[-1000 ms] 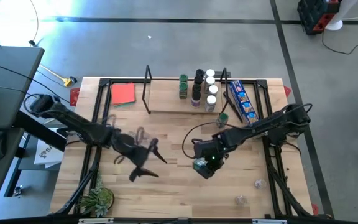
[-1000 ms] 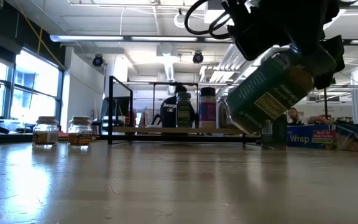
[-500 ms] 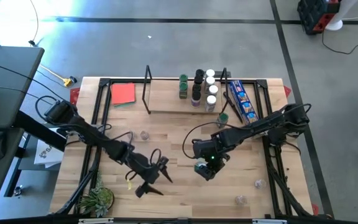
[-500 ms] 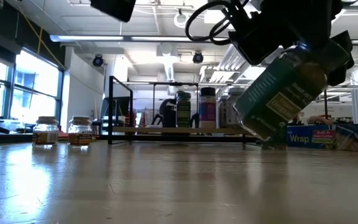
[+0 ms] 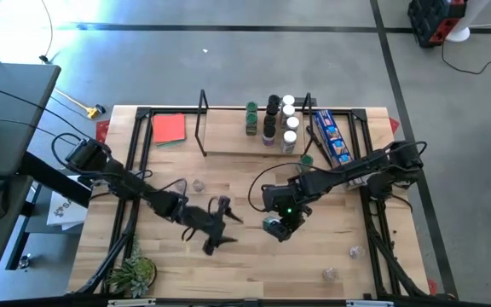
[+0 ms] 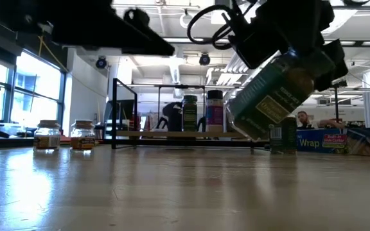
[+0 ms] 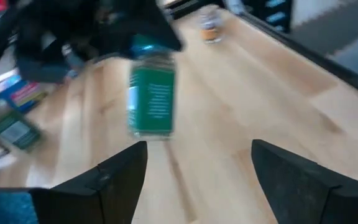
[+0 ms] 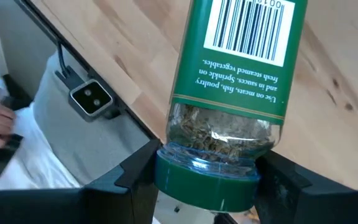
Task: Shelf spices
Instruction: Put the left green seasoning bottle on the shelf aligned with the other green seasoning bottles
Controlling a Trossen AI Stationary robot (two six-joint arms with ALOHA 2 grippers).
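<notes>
Spices are seen in several places: 1 green-labelled jar (image 5: 276, 227) is clamped by its green lid (image 8: 205, 179) between the fingers of the right gripper (image 5: 281, 223), tilted clear of the table (image 5: 245, 264); several more stand beyond that gripper on the shelf (image 5: 228, 139), and another on the table in front of it. Just beside the held jar, the left gripper (image 5: 220, 226) is held with its fingers (image 7: 120, 180) wide apart, nothing between them.
</notes>
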